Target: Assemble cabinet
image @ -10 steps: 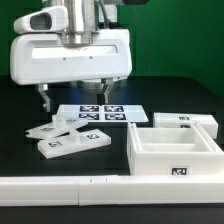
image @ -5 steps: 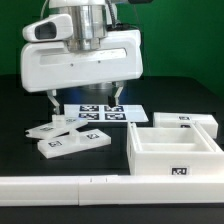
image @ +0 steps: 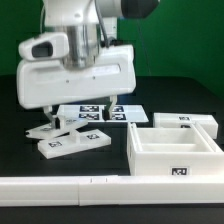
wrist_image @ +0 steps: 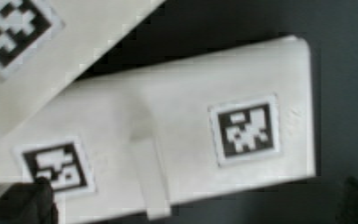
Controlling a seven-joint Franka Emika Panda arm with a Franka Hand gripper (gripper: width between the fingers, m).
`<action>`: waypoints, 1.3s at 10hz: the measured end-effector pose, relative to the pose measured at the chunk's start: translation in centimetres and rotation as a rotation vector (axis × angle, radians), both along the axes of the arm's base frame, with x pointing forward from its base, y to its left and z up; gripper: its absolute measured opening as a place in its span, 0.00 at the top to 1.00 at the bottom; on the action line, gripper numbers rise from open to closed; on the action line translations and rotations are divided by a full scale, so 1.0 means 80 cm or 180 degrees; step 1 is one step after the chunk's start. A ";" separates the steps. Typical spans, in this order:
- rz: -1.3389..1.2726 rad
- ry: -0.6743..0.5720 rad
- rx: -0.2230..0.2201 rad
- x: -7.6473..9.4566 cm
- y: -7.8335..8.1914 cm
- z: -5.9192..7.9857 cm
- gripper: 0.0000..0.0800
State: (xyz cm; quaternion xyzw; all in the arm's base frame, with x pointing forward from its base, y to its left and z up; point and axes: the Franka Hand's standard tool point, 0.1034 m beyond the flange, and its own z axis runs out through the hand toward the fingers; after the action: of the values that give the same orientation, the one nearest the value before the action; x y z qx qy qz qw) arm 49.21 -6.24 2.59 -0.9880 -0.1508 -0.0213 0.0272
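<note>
The cabinet box, white with inner compartments and square tags, stands on the black table at the exterior view's right. Flat white cabinet panels with tags lie overlapping at the left. My gripper hangs low just above these panels, fingers wide apart and holding nothing. In the wrist view a panel with two tags fills the frame, close under the gripper. One dark fingertip shows at the picture's edge beside the panel.
The marker board lies behind the panels, partly hidden by my gripper. A long white rail runs along the table's front edge. The box stands close to the panels on the exterior view's right.
The arm has come down, bringing the open gripper to just over the flat panels. The parts have not moved.
</note>
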 end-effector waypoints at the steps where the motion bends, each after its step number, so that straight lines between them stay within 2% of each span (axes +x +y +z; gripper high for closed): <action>1: 0.0016 -0.0028 -0.0029 0.000 -0.001 -0.009 0.00; 2: 0.0043 -0.0015 -0.0036 -0.002 -0.006 -0.016 0.00; 4: 0.0015 -0.0014 -0.0032 -0.003 -0.012 -0.017 0.00; 5: 0.0017 -0.0012 -0.0032 -0.004 -0.012 -0.017 0.18; 6: 0.0016 -0.0012 -0.0032 -0.004 -0.012 -0.017 0.18; 8: 0.0016 -0.0012 -0.0032 -0.004 -0.012 -0.017 0.52; 9: 0.0016 -0.0012 -0.0032 -0.004 -0.012 -0.017 0.52; 10: -0.0114 -0.0030 -0.0033 -0.003 -0.012 -0.014 0.76; 11: -0.0315 -0.0097 -0.0048 0.000 -0.012 -0.003 0.91; 12: -0.0403 -0.0144 -0.0045 0.000 -0.011 0.011 0.92; 13: -0.0849 -0.0166 0.0002 -0.002 -0.008 0.025 0.92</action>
State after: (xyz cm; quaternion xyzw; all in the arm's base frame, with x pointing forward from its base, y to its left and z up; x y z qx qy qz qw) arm 49.02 -6.88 4.63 -0.9983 -0.0188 -0.0505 0.0204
